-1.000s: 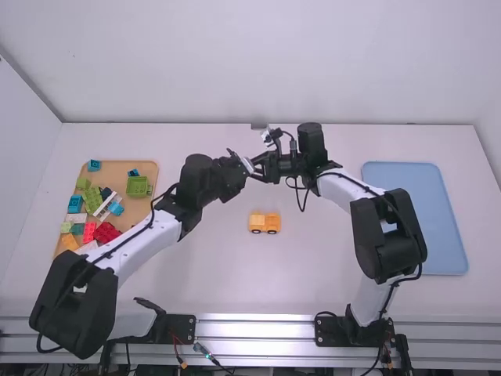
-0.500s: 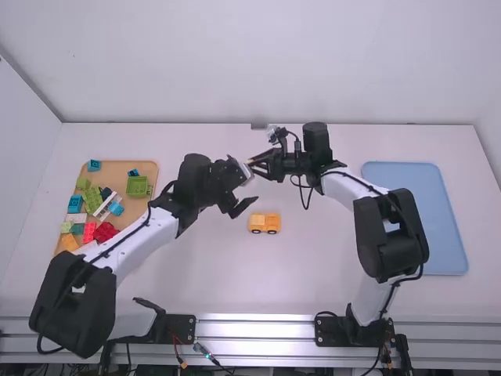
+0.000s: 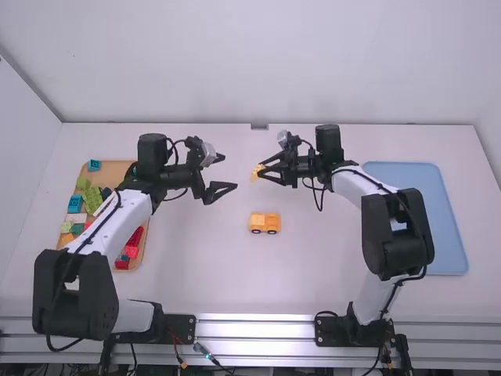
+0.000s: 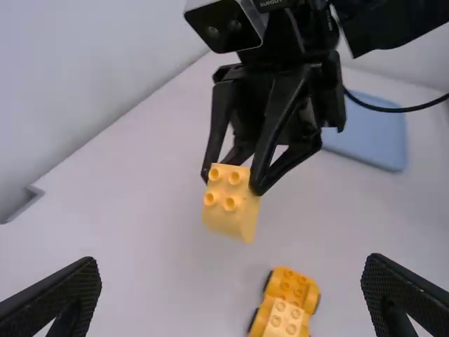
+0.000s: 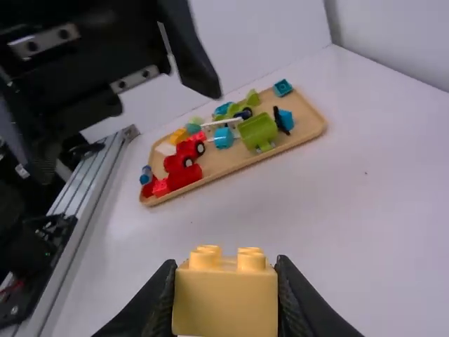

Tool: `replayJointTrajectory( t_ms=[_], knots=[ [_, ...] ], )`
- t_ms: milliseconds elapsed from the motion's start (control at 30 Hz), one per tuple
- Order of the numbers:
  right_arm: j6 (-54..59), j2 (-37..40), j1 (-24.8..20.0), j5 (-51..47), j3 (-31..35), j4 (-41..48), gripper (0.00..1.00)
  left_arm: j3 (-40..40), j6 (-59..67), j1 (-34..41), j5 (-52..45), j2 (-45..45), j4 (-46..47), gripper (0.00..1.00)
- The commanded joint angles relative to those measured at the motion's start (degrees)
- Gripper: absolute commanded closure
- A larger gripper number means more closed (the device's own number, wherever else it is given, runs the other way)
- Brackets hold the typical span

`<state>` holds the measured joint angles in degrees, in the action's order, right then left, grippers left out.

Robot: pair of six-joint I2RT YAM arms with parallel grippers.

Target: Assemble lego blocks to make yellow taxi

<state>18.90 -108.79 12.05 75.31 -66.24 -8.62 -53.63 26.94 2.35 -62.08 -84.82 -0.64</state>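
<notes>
The yellow-orange toy vehicle with dark wheels stands in the middle of the white table, nearer than both grippers; the left wrist view shows studs on its top. The right gripper holds a small studded yellow plastic block between its fingertips, above the table and farther back than the vehicle. The left gripper is left of it, well apart, its fingers spread wide with nothing between them.

At the left of the table lies a light-brown tray with rounded corners, crowded with blocks. A blue block sits at its far left corner, and a bright green, box-shaped piece is toward the far side. Green blocks lie along the left part, with another blue block beside them. Red pieces, some on wheels, are grouped toward the near side. The left arm passes over the tray, hiding part of the contents in the high view. A flat pale-blue plastic tray lies at the right of the table.
</notes>
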Motion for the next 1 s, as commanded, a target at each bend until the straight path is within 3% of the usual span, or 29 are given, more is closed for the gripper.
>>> replayJointTrajectory(
  t_ms=[0,67,500,967],
  knots=[
    [4.8,-0.5,0.8,3.1,-0.5,0.1,0.90,-1.2,-0.6,0.0,-7.0,-2.4,-0.1,0.01],
    [6.1,-0.5,1.3,3.1,-0.5,0.2,0.95,-1.2,-0.7,-0.1,-8.2,-3.9,-0.7,0.01],
    [7.5,-0.5,2.7,3.1,-0.5,0.3,0.95,-1.2,-9.7,-0.1,-4.4,-7.0,-5.6,0.01],
    [7.5,-0.5,2.5,7.2,-0.5,0.2,0.95,-1.9,2.6,0.4,-4.4,-7.0,0.1,0.01]
  ],
)
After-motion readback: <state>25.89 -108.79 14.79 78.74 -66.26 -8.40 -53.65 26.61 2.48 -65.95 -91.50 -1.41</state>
